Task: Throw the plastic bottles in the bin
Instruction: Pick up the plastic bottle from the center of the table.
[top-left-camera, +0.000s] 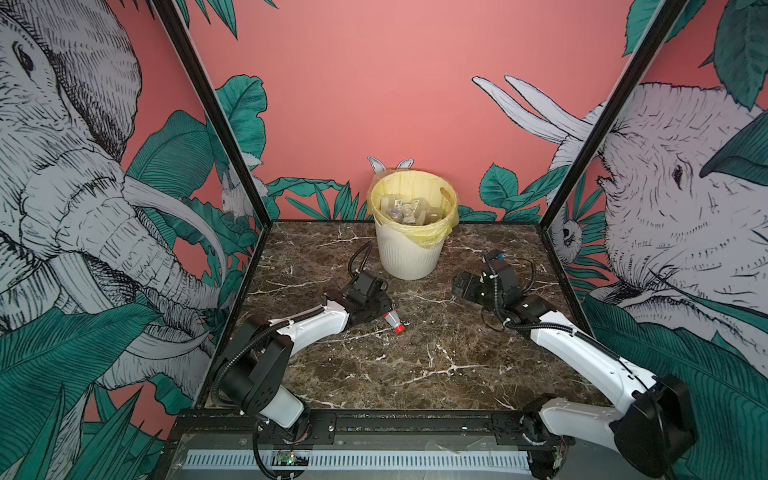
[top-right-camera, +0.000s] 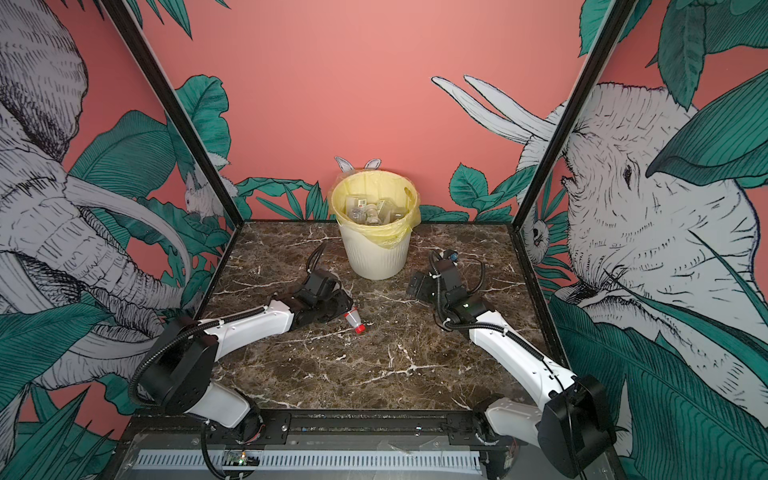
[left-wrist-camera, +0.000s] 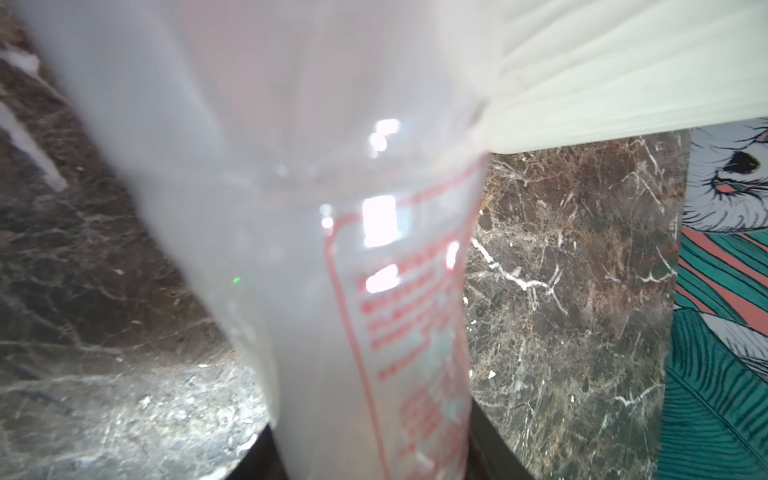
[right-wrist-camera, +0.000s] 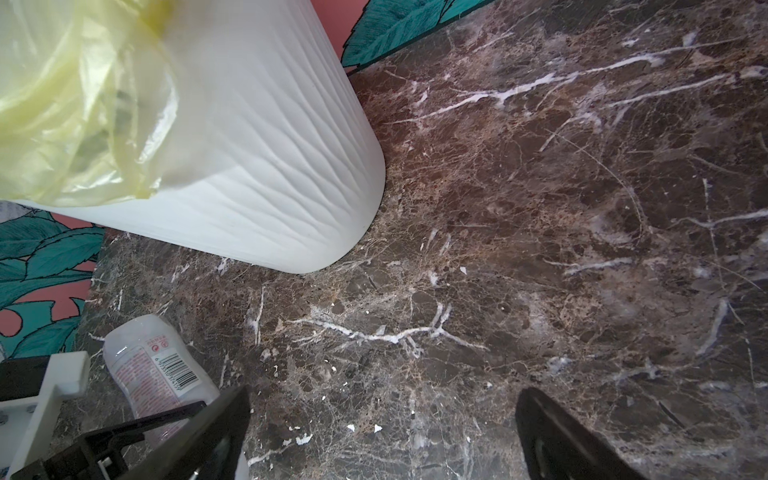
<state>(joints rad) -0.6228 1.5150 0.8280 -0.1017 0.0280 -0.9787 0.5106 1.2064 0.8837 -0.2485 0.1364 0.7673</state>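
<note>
Where left gripper (top-left-camera: 377, 314) clamps, bottle (top-left-camera: 394, 321) body hidden

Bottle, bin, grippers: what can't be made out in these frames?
Bottle: in both top views the left gripper covers its body; only neck and red cap show. Left wrist view: blurred, label unreadable.
Bin contents: too small and jumbled in the top views to count.
Right gripper: fingers cut off by the right wrist view's edge.
</note>
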